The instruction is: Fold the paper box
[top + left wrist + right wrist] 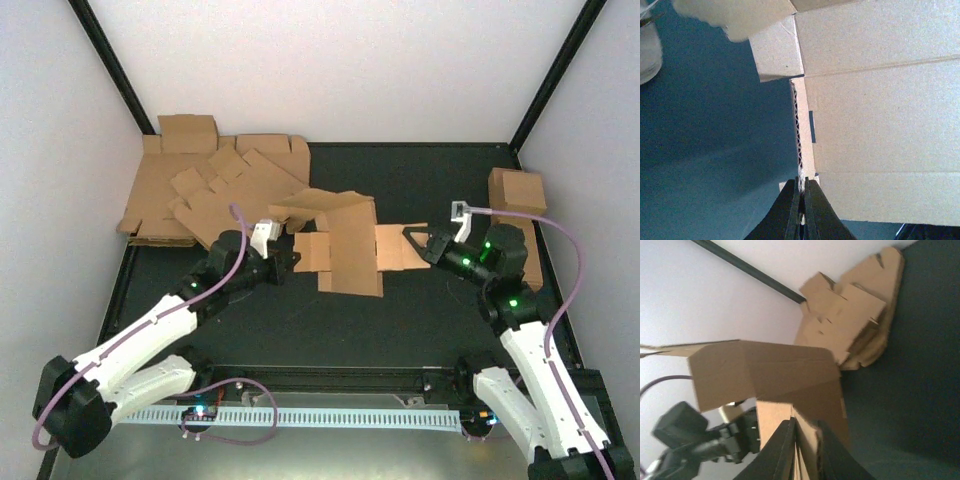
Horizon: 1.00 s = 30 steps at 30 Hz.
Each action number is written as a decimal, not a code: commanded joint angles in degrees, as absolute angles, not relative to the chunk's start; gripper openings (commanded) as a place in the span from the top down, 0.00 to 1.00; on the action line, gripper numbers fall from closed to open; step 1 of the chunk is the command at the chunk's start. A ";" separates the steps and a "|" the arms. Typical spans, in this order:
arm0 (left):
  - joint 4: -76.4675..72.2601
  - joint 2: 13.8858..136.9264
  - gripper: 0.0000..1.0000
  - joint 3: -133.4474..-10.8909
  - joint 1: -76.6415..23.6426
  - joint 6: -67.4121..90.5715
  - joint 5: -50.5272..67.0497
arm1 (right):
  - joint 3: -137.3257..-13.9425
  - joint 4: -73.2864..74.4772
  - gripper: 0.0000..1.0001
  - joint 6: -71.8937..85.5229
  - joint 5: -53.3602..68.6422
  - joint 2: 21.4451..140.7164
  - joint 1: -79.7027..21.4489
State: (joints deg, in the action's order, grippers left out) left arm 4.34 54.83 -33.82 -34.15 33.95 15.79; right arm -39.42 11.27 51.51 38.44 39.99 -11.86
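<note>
Left gripper [801, 187] pinches the box's [350, 250] fluted brown edge. Right gripper [806, 434] straddles its flap [774, 416], grip unclear; blanks [190, 200] beyond.

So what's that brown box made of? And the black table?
The box looks like plain brown cardboard, dull, not shiny; its cut edge shows wavy ridges inside. The table is dark and matte, maybe a rubbery or cloth mat; I can't tell which.

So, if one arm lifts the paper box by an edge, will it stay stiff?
The paper box probably stays stiff within panels, since its edge looks corrugated. It likely hinges at the creases, where flaps stand up.
</note>
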 commanded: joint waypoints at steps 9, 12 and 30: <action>30.20 50.89 0.98 -39.16 -34.08 26.34 15.82 | -29.88 13.16 0.52 36.83 38.45 49.54 -11.95; 31.36 53.01 0.99 -38.17 -34.06 26.26 15.63 | -30.29 16.05 0.35 32.10 35.68 50.95 -11.95; 25.87 59.41 0.98 -31.34 -33.00 27.40 13.49 | -37.62 20.99 0.16 17.40 21.94 45.57 -15.84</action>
State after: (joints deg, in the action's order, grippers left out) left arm 28.62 59.20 -32.93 -34.00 26.96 14.52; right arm -35.48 22.74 20.34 19.59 45.36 -12.80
